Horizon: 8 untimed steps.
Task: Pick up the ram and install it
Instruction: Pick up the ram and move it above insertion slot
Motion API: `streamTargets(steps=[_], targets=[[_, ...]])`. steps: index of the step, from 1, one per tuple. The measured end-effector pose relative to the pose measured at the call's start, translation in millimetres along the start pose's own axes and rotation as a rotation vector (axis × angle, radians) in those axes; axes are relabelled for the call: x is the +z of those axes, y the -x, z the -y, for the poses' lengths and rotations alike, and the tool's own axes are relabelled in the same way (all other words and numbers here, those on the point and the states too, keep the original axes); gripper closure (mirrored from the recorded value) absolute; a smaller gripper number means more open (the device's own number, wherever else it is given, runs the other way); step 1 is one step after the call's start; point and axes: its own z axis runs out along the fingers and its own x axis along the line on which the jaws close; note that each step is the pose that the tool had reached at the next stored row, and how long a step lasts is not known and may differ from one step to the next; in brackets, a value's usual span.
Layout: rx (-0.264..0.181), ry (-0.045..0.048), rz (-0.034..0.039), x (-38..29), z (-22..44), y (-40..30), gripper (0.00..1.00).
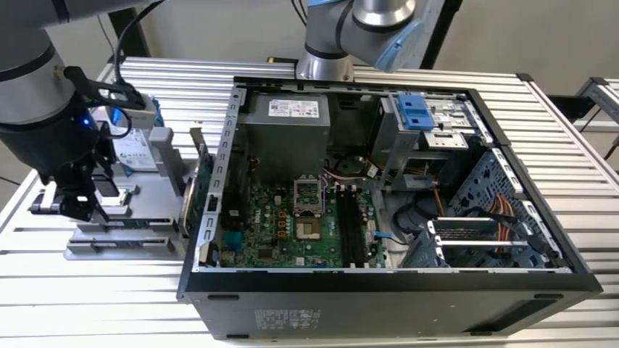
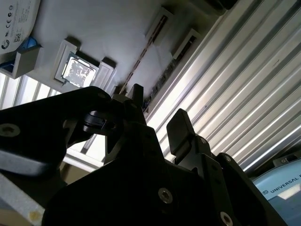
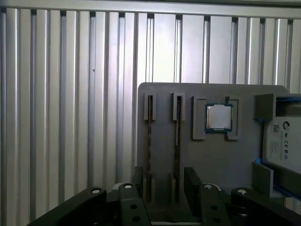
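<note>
Silver-grey arm [image 1: 29,72], black end effector [image 3: 164,182]

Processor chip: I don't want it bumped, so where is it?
In the first wrist view the processor chip lies in the grey holder, between the two ram sticks and the hard drive.

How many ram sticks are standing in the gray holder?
2. One ram stick stands on edge in the gray holder slot nearer the processor chip; the second ram stick stands in the next slot.
</note>
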Motion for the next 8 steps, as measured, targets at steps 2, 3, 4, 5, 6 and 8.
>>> streamTargets(steps=[2, 3, 4, 5, 6, 8], targets=[[0.0, 0.0, 0.0, 2.6, 0.1, -0.1, 0.0], [0.0, 0.0, -0.0001, 3.7, 0.1, -0.1, 0.0], [0.0, 0.0, 0.0, 5.1, 0.2, -0.2, 0.0], [0.0, 0.0001, 0.0, 6.2, 0.2, -0.3, 0.0], [0.0, 0.0002, -0.0001, 7.5, 0.2, -0.5, 0.0], [0.0, 0.0, 0.0, 10.1, 0.4, -1.0, 0.0]])
